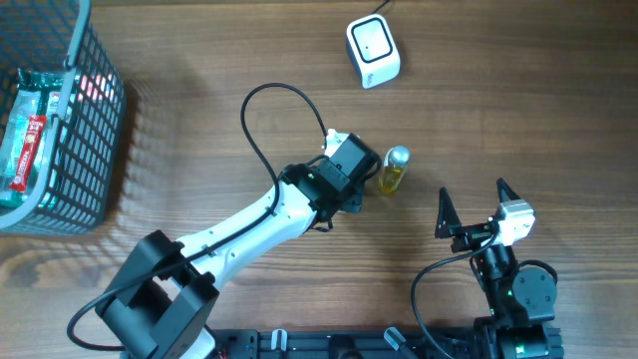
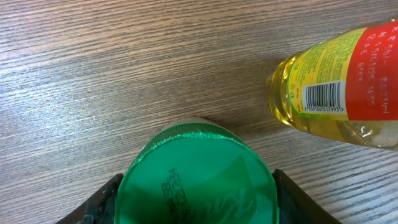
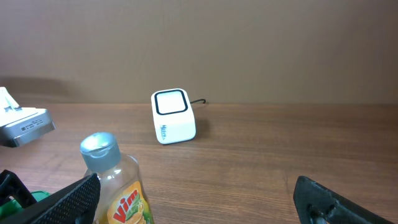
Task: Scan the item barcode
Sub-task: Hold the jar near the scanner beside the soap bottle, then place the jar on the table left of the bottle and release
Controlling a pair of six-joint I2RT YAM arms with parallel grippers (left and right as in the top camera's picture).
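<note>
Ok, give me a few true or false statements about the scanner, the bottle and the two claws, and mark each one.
1. The white scanner sits inside the basket. False: it stands on the table, away from the basket.
2. The right claw is open and holds nothing. True.
3. The yellow bottle lies on its side. False: it stands upright, cap on top.
4. The left claw is closed on a green lid. True.
5. A barcode shows on the yellow bottle's label. True.

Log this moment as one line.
left gripper: shut on green-capped container | right gripper: open | Vim bottle: upright | barcode scanner: untouched
</note>
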